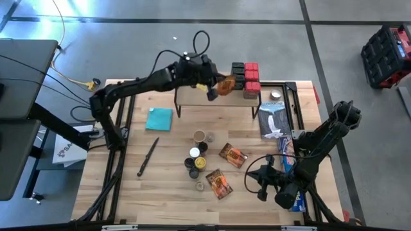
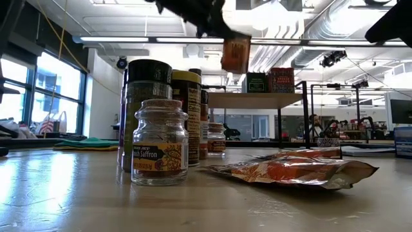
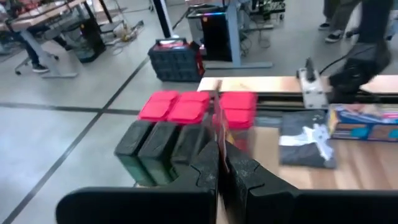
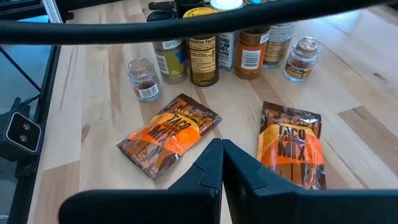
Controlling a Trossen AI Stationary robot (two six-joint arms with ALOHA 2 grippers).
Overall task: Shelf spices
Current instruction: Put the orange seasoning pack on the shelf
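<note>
Left gripper [image 1: 215, 86] clamped on packet [image 1: 225, 85] over shelf [image 1: 192, 95]; step: placing; next: lower beside boxes [image 1: 246, 72], release; right gripper [image 1: 262, 183] closed, empty, parked near-right.

We see the left gripper [image 1: 217, 85] over the shelf [image 1: 192, 95], closed on a packet [image 1: 225, 85] that hangs above the shelf's right half. Just beyond that gripper, boxes [image 1: 246, 79] stand in rows on the shelf's right end. Well apart from it, nearer the right gripper [image 1: 262, 181], two packets [image 4: 168, 134] lie flat on the table [image 1: 122, 192], with a cluster of jars [image 1: 197, 158] beyond them.
</note>
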